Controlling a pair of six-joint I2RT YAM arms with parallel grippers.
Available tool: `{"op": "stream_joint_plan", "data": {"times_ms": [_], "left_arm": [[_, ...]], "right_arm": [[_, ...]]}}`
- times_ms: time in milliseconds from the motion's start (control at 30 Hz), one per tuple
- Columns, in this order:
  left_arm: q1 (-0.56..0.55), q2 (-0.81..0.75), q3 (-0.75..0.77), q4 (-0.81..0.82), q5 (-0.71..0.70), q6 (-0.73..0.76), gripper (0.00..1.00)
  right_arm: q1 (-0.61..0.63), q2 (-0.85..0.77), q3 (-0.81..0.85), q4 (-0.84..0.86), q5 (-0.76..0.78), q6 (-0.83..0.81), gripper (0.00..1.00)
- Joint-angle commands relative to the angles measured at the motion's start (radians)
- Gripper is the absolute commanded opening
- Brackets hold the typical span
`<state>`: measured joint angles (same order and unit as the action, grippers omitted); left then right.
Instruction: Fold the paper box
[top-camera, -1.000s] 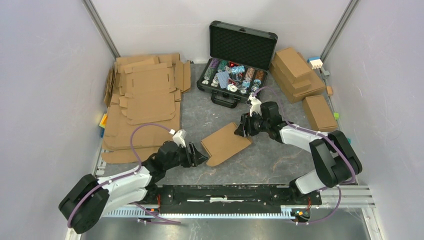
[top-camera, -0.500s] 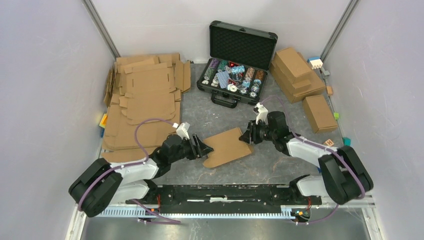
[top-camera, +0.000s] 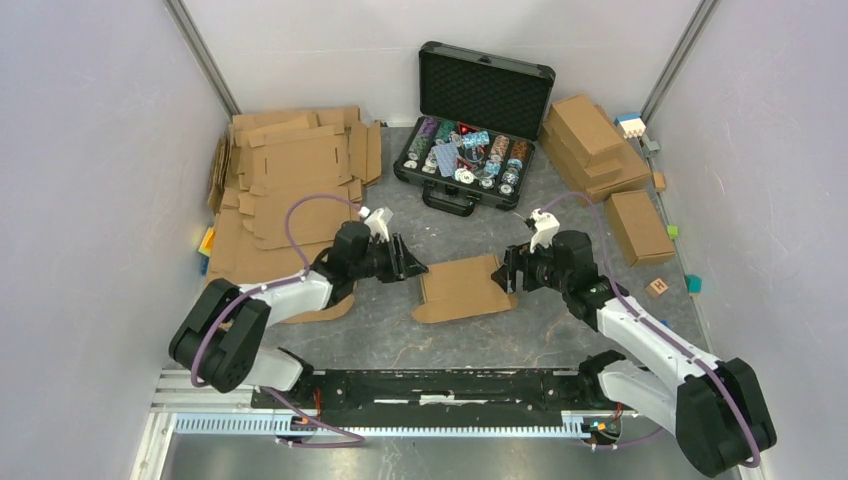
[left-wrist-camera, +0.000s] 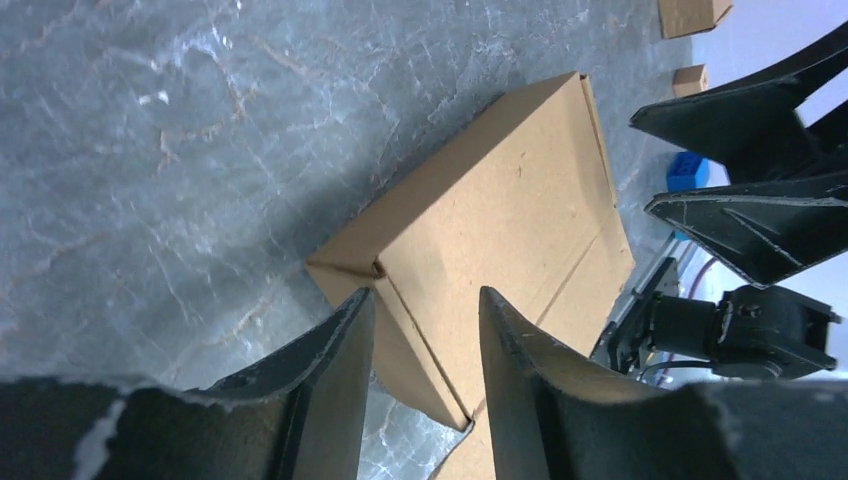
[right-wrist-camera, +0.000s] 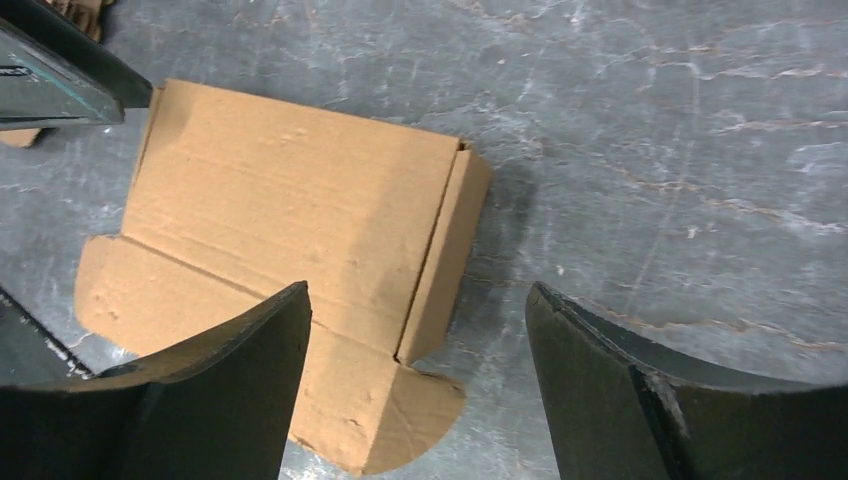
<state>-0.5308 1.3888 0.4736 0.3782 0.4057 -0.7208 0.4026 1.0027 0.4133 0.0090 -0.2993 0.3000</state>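
On the grey marbled table (top-camera: 520, 335), the paper box (top-camera: 462, 285), a shallow rectangle of plain brown corrugated cardboard, lies between the 2 grippers. Its long axis runs left to right, the right end is angled slightly farther away, and a flat flap spreads along its near side. The left gripper (top-camera: 412, 268) has its fingers partly spread astride the box's left corner without pinching it, while the right gripper (top-camera: 508, 272) hovers over the right end, jaws wide apart and holding nothing. Farther back lie a pile of flat brown cardboard sheets (top-camera: 300, 170) at left, an open black foam-lined case of chips (top-camera: 470, 110), and stacked folded brown cardboard boxes (top-camera: 590, 140) at right.
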Motion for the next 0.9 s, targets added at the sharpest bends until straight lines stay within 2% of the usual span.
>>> {"op": "stream_joint_plan", "data": {"times_ms": [0, 100, 233, 333, 467, 633, 733, 867], "left_arm": [[0.015, 0.047, 0.134, -0.198, 0.094, 0.213, 0.49], [0.016, 0.047, 0.153, -0.217, 0.091, 0.212, 0.45], [0.017, -0.029, 0.106, -0.216, 0.059, 0.171, 0.32], [0.015, -0.088, 0.072, -0.264, 0.045, 0.165, 0.31], [0.015, -0.158, 0.008, -0.245, 0.039, 0.119, 0.35], [0.015, -0.129, 0.015, -0.200, 0.059, 0.093, 0.41], [0.018, -0.097, 0.020, -0.148, 0.046, 0.065, 0.50], [0.023, -0.024, 0.049, -0.103, 0.055, 0.051, 0.50]], "right_arm": [[-0.010, -0.005, 0.085, -0.066, 0.096, -0.062, 0.84], [-0.016, 0.042, 0.147, -0.051, 0.113, -0.078, 0.83], [-0.021, 0.111, 0.206, 0.013, 0.077, -0.100, 0.79], [-0.022, 0.174, 0.223, 0.061, 0.036, -0.105, 0.75], [-0.020, 0.292, 0.243, 0.117, -0.076, -0.104, 0.74], [-0.021, 0.413, 0.272, 0.168, -0.194, -0.106, 0.73], [-0.019, 0.460, 0.301, 0.119, -0.136, -0.134, 0.68], [-0.021, 0.495, 0.308, 0.103, -0.050, -0.135, 0.60]]}}
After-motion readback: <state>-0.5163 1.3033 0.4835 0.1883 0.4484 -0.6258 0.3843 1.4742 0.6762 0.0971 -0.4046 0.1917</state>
